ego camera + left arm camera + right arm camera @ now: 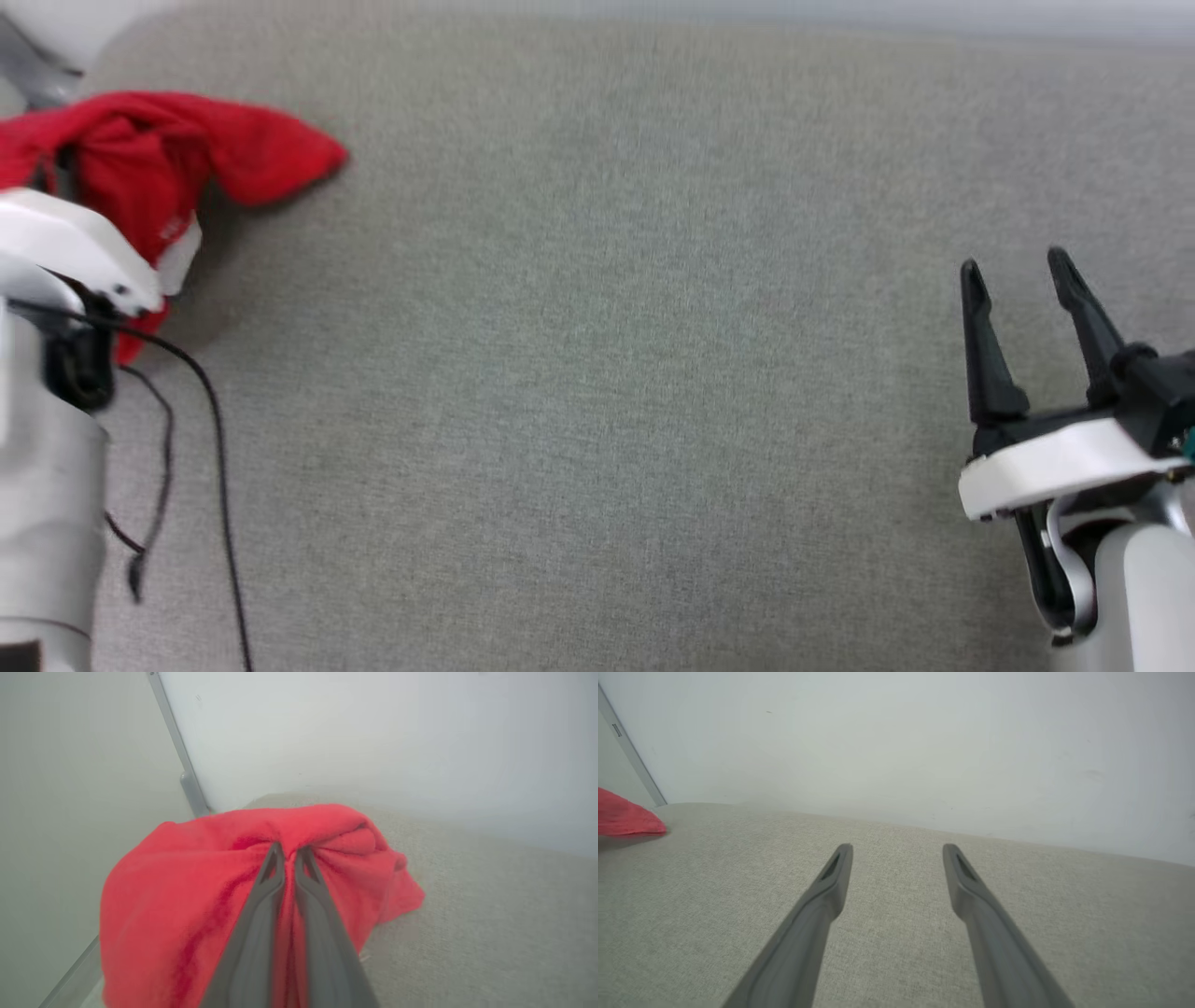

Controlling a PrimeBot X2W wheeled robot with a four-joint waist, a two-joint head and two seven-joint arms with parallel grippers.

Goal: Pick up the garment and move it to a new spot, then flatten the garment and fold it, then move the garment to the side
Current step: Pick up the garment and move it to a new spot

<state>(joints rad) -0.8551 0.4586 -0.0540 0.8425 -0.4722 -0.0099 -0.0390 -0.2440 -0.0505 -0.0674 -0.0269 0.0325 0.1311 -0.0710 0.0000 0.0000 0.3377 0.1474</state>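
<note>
**One gripper pinches the garment, the other stands wide**

Two arms show in the head view. At nine o'clock the left arm's white wrist housing (75, 247) overlaps the garment (159, 159), a bunched red heap at ten o'clock on the grey fabric surface (597, 373); a black cable (219, 439) hangs down at eight o'clock. In the left wrist view the left gripper (289, 851) has its fingers drawn narrow, nipping a fold of the red cloth at its crest; a metal post (180, 756) rises at eleven o'clock. At four o'clock of the head view the right gripper (1018, 271) has its fingers spread wide with nothing between them, well apart from the garment; its own wrist view shows a red corner at nine o'clock.
</note>
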